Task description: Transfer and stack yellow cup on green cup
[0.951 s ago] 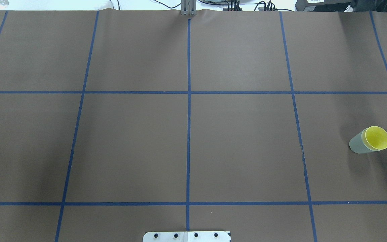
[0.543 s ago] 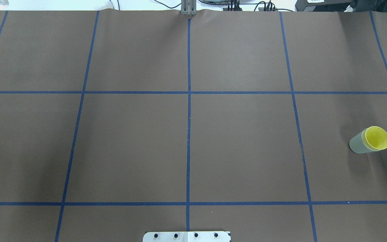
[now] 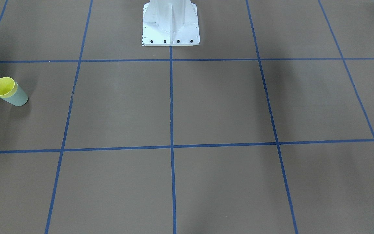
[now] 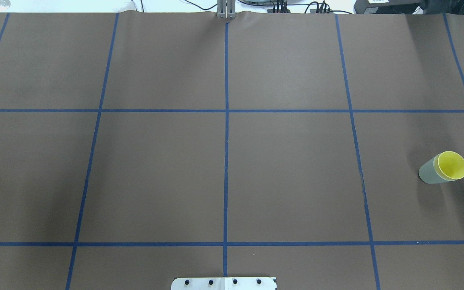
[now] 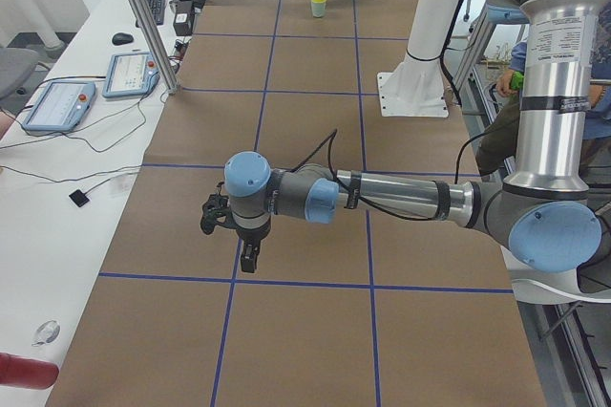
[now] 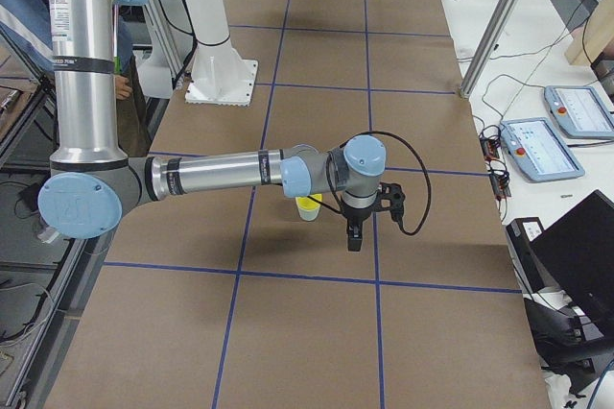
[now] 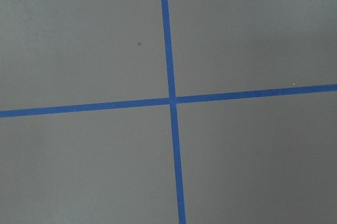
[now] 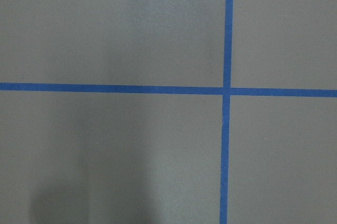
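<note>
The yellow cup [image 4: 452, 165] sits nested inside the green cup [image 4: 428, 172], and the pair stands upright on the brown table at the right side. The front-facing view shows the yellow cup [image 3: 3, 87] in the green cup [image 3: 18, 97] at its left edge. My left gripper [image 5: 248, 262] shows only in the exterior left view, pointing down over a blue tape line, far from the cups [image 5: 319, 4]. My right gripper [image 6: 353, 239] shows in the exterior right view and at the top edge of the exterior left view, pointing down just beside the stacked cups [image 6: 308, 205]. I cannot tell whether either gripper is open or shut.
The white robot base [image 3: 170, 24] stands at the table's middle edge. Blue tape lines [image 4: 226, 161] divide the brown mat. Side benches hold control tablets [image 5: 59, 106] [image 6: 542, 148], and a metal post [image 5: 143, 15] stands by the table. Both wrist views show only mat and tape.
</note>
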